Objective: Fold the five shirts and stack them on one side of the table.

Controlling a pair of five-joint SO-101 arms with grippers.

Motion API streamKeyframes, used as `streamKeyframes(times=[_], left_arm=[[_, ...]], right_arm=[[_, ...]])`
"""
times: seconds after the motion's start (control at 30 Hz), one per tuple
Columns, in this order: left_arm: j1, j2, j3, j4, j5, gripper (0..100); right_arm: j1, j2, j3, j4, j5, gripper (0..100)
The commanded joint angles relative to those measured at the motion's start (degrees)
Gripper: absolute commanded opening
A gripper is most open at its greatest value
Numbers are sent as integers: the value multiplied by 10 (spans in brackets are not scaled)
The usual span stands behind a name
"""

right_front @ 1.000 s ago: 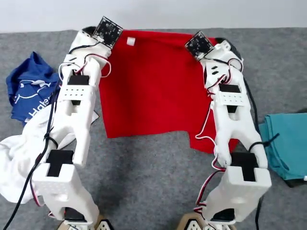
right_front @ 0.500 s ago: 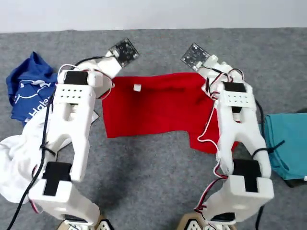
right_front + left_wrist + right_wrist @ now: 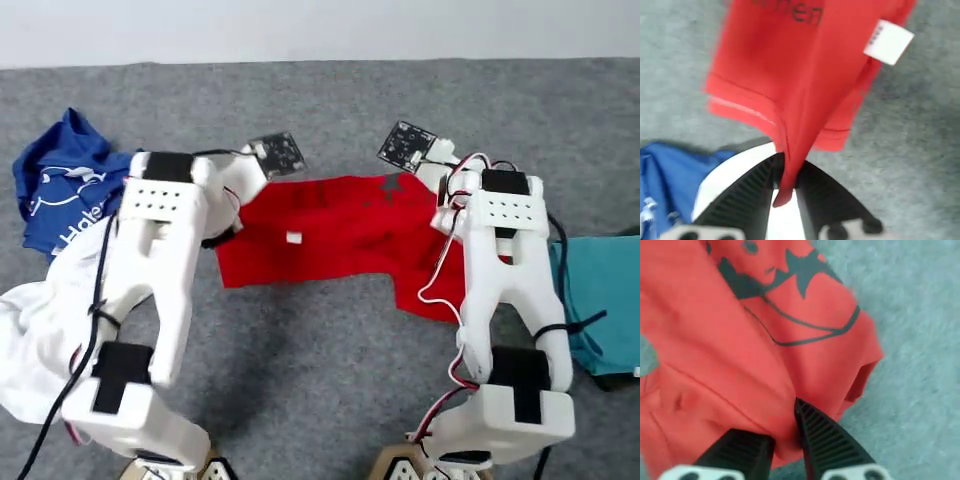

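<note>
The left tool [image 3: 785,167] is pressed onto a narrow fold of the red cotton T-shirt [image 3: 790,75], and only a small tip of cloth shows past its ribbed black jaws. The right tool [image 3: 785,435] pinches a thicker bunch of the same shirt, close to the dark star print [image 3: 807,270]. From above I see the shirt at mid-bench between the two arms. Its far edge is raised in both tools and the white tag [image 3: 293,237] faces up, while its near part rests on the grey felt bench [image 3: 330,380]. I judge the left grip to be shallow, so any tug could pull that hem free and drop one corner. If the two arms travel unevenly, the fold line will skew. One corner juts out beside the right arm and may crease under the fold. A crumpled blue shirt [image 3: 60,190] and a white shirt [image 3: 35,320] lie at the left, and a teal shirt [image 3: 600,300] lies at the right edge.
</note>
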State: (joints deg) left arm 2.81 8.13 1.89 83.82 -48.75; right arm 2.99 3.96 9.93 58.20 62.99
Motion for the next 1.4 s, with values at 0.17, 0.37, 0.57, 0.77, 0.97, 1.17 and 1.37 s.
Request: streamKeyframes(times=[0.17, 0.37, 0.57, 0.77, 0.97, 1.17, 1.37], left_arm=[[8, 76, -1, -26, -6, 5], [0, 86, -46, -115, 1, 5], [-13, 88, -131, -295, 93, 4], [-37, 94, -133, -466, 156, 4], [-37, 126, -89, -477, 156, 4], [-18, 126, -44, -351, 154, 4], [9, 126, -45, -155, 32, 4]], right_arm=[[19, 37, -41, -22, 7, 10], [12, 43, -41, -169, -10, 9], [-2, 78, -41, -409, -28, 9], [-7, 141, -41, -569, -27, 9], [-4, 182, -38, -571, -25, 9], [-2, 178, -41, -458, -25, 9], [7, 146, -41, -342, -16, 9]])
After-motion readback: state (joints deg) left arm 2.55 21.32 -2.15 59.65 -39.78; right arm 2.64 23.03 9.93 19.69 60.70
